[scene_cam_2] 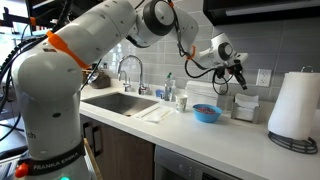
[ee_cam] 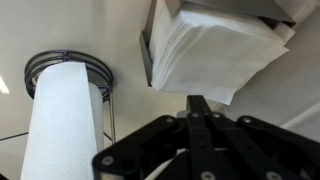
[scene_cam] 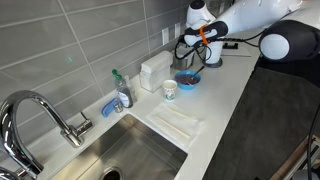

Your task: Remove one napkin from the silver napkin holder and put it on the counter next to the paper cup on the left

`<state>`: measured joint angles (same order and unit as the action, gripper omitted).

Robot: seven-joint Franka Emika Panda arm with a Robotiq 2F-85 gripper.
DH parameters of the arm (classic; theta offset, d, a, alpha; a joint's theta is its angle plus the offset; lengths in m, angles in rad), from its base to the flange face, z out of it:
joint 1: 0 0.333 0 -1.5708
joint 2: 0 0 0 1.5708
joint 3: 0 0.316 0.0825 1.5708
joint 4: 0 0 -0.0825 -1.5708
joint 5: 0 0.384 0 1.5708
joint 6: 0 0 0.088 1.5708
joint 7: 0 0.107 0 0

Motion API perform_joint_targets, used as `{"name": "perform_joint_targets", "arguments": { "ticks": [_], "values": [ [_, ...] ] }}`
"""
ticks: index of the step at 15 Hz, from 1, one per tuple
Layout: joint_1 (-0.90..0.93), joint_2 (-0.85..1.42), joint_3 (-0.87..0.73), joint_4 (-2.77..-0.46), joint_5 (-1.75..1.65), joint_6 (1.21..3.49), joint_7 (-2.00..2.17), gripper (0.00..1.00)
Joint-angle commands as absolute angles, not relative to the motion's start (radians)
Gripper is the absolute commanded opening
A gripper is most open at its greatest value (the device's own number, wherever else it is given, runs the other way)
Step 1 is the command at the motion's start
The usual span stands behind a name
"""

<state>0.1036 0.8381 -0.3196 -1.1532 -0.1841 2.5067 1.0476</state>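
Note:
The silver napkin holder (ee_cam: 147, 52) fills the upper right of the wrist view, with a white napkin stack (ee_cam: 210, 50) fanning out of it. In an exterior view it stands (scene_cam_2: 245, 105) on the white counter (scene_cam_2: 235, 135) right of the blue bowl. My gripper (ee_cam: 198, 100) is shut, and its tips are above the napkin stack. I cannot tell whether a napkin is pinched. In both exterior views the gripper (scene_cam_2: 238, 80) (scene_cam: 190, 55) hangs just over the holder. The paper cup (scene_cam: 169, 89) with its teal pattern stands left of the bowl, also seen in an exterior view (scene_cam_2: 183, 101).
A blue bowl (scene_cam: 187, 79) sits between cup and holder. A white boxy dispenser (scene_cam: 153, 70) and a soap bottle (scene_cam: 122, 92) stand by the wall. White napkins (scene_cam: 178, 122) lie beside the steel sink (scene_cam: 130, 155). A paper-towel roll (scene_cam_2: 295, 105) stands past the holder.

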Motion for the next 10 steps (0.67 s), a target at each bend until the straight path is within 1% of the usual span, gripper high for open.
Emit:
{"name": "perform_joint_targets", "arguments": {
  "ticks": [1, 4, 6, 8, 9, 10],
  "values": [
    [0.095, 0.869, -0.308, -1.138, -0.167, 2.519, 1.105, 0.27],
    [0.091, 0.889, -0.292, -1.127, -0.156, 2.524, 1.128, 0.47],
    [0.092, 0.9, -0.282, -1.123, -0.151, 2.536, 1.143, 0.44],
    [0.091, 0.907, -0.267, -1.12, -0.141, 2.552, 1.151, 0.35],
    [0.091, 0.911, -0.262, -1.118, -0.136, 2.558, 1.153, 0.33],
    [0.092, 0.917, -0.26, -1.113, -0.136, 2.559, 1.158, 0.21]
  ]
}}
